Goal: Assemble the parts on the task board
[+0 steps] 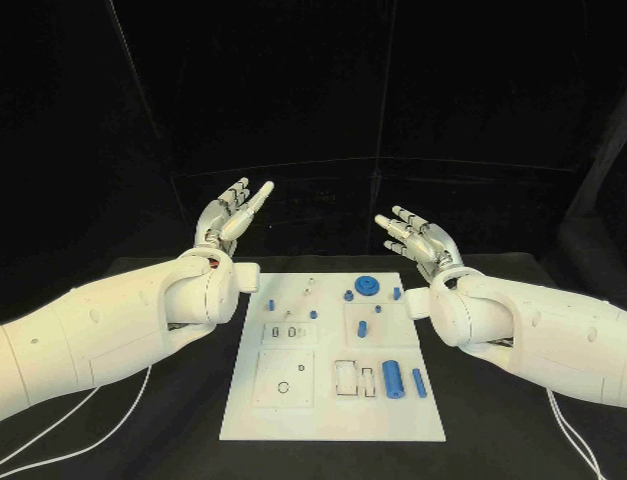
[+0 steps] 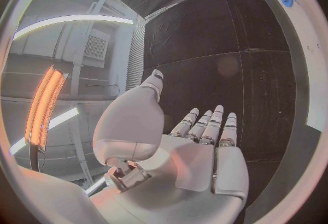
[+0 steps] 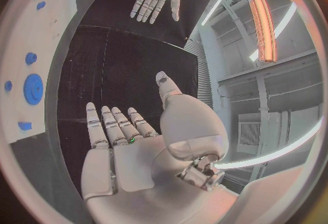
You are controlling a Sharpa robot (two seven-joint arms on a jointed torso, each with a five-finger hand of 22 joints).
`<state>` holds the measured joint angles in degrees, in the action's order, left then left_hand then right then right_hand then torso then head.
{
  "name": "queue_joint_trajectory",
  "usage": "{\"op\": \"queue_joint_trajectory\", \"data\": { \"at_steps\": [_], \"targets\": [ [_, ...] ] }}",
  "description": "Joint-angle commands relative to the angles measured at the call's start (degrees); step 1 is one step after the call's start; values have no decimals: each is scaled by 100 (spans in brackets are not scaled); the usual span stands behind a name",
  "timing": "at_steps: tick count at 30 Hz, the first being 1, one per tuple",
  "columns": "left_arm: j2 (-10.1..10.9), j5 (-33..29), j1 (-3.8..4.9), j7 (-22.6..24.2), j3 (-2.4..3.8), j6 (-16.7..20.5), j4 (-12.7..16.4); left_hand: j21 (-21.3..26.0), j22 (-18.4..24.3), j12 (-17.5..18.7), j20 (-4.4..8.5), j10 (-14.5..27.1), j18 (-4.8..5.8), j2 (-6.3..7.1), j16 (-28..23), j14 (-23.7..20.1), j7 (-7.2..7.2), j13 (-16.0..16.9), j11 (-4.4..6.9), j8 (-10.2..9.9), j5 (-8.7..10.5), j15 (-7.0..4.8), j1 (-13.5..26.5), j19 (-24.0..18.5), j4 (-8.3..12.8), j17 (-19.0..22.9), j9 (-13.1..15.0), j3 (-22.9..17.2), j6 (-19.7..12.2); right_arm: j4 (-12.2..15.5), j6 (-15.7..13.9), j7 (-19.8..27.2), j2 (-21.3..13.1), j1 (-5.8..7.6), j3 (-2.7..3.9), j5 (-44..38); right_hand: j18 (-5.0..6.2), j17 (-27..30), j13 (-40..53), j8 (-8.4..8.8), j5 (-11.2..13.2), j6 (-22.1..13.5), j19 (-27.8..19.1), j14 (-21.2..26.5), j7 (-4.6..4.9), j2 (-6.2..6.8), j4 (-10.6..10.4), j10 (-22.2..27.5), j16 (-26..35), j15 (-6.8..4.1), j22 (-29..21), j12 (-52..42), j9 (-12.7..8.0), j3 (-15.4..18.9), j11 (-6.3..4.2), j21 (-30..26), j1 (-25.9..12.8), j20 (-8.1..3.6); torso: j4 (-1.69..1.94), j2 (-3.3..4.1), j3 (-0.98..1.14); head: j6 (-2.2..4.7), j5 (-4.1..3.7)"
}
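- Left hand [image 1: 232, 218] raised past the board's far left corner, over the table's far edge; fingers straight and apart, nothing in it, released.
- Left wrist view: same hand [image 2: 198, 147], palm flat, fingers [image 2: 214, 125] side by side, thumb out to one side, clear of the table.
- Right hand [image 1: 420, 238] raised past the board's far right corner; fingers spread, nothing in it, released.
- Right wrist view: same hand [image 3: 130, 147], palm open, fingers [image 3: 109, 125] straight, thumb apart from them.
- Hands well apart from each other, neither touching board or parts.
- Board [image 1: 256, 420] lies flat mid-table [image 1: 515, 440], long side running from near edge to far edge.
- Gear [image 1: 367, 287], round and blue, near the board's far edge, right of centre.
- Small blue piece [image 1: 346, 296] just beside the gear, on its near left.
- Blue peg [image 1: 397, 293] near the board's far right corner, right of the gear.
- Blue piece [image 1: 276, 300] near the far left part of the board.
- Blue block [image 1: 361, 327] mid-board, right of centre.
- Cylinder [image 1: 394, 377], the biggest blue part, lies in the near right area, long axis toward the near edge.
- Thin pin [image 1: 418, 381] lies just beside the cylinder, nearer the right edge, parallel to it.
- White rectangular outline [image 1: 368, 376] just left of the cylinder.
- Near left quarter of the board has a square plate with a small ring mark; detail too small to tell.
- Cables [image 1: 111, 415] run over the table's near left corner under the left arm.
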<state>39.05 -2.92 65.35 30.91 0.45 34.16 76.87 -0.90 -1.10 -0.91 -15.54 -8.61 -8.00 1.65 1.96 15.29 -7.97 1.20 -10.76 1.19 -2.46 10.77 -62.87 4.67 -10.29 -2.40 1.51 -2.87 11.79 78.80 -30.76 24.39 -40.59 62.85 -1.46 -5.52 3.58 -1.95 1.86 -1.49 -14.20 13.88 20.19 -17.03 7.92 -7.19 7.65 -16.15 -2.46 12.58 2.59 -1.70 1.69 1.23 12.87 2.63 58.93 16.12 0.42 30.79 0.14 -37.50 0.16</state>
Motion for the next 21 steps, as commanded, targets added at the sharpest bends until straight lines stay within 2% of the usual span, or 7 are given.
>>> {"op": "queue_joint_trajectory", "data": {
  "at_steps": [1, 4, 8, 9, 10, 15, 21],
  "targets": [
    [-28, -115, 31, 283, 8, -537, -64, -47, -17, -43, -107, -71, -108, -26, 119, 359, -588, 16, -132, 44, -48, 97, -277, 30, -87, -63, 15, -6, 92, -187, 1103, -365, 69, 61, -17, -582, 263, -96, 104, -198, -47, 1098, 457, -1316, 829, -124, 331, -1374, -258, 155, 63, -212, 110, -74, 205, 123, 723, 62, 3, -3, 0, -1, 0],
    [-28, -115, 31, 283, 8, -537, -64, -111, -57, -67, -122, -219, -46, -46, 261, 757, -642, 34, -199, 51, -48, 166, -313, 184, -103, -135, 20, 0, 133, -313, 1340, -447, 116, 94, -32, -696, 402, -151, 161, -323, 4, 1870, 1413, -2177, 752, -116, 509, -2336, -427, 34, 213, -351, 171, -114, 109, 413, 1013, 54, 3, -3, 0, -1, 0],
    [-28, -115, 31, 283, 8, -537, -64, -278, -150, -278, -126, -1105, 43, -91, 547, 1465, -726, 140, -343, 95, -40, 247, -371, 566, -95, -253, 50, 31, 396, -402, 1506, -504, 148, 117, -43, -776, 696, -243, 225, -675, 35, 3550, 2468, -3669, 614, -105, 804, -3728, -838, -309, 410, -696, 309, -204, -152, 938, 1346, 1, 3, -3, 0, -1, 0],
    [-28, -115, 31, 283, 8, -537, -64, -332, -179, -342, -128, -1298, 55, -105, 637, 1693, -741, 161, -366, 123, -45, 264, -389, 692, -85, -290, 66, 36, 528, -407, 1515, -507, 150, 118, -43, -780, 706, -227, 206, -680, 40, 3645, 2555, -3787, 587, -93, 849, -3833, -836, -340, 420, -702, 298, -219, -187, 982, 1374, -24, 3, -3, 0, -1, 0],
    [74, -232, 32, 192, 6, -687, -189, -415, -222, -424, -126, -1541, 76, -124, 748, 1968, -759, 184, -392, 158, -46, 289, -414, 879, -66, -332, 86, 46, 701, -660, 969, -99, 35, 143, -37, -2369, 708, -206, 183, -668, 45, 3737, 2647, -3914, 559, -75, 877, -3939, -823, -374, 427, -692, 278, -250, -224, 1026, 1422, -57, -27, 79, 6, 12, -73],
    [121, -233, 31, 215, 5, -669, -123, -1108, -570, -819, -116, -2730, 42, -214, 1170, 2791, -639, 269, -451, 237, -42, 230, -528, 2435, 34, -443, 123, 107, 1235, -818, 859, -245, 44, 210, -35, -2941, 701, -164, 159, -512, 49, 3985, 2937, -4368, 496, 8, 894, -4243, -689, -488, 435, -519, 202, -553, -321, 1172, 1608, -195, -54, 143, 4, 39, -59],
    [219, -274, 26, 196, 4, -682, 94, -1336, -635, -1089, -107, -3390, -139, -237, 1509, 3422, -525, 260, -290, 381, -46, 34, -956, 2952, 405, -501, 186, 132, 2106, -959, 831, -491, 27, 331, -33, -3675, 703, -203, 170, -417, 57, 4242, 3278, -4949, 415, 150, 902, -4677, -664, -675, 502, -431, 209, -885, -427, 1411, 1568, -370, -44, 256, -6, 92, -81]
  ]
}}
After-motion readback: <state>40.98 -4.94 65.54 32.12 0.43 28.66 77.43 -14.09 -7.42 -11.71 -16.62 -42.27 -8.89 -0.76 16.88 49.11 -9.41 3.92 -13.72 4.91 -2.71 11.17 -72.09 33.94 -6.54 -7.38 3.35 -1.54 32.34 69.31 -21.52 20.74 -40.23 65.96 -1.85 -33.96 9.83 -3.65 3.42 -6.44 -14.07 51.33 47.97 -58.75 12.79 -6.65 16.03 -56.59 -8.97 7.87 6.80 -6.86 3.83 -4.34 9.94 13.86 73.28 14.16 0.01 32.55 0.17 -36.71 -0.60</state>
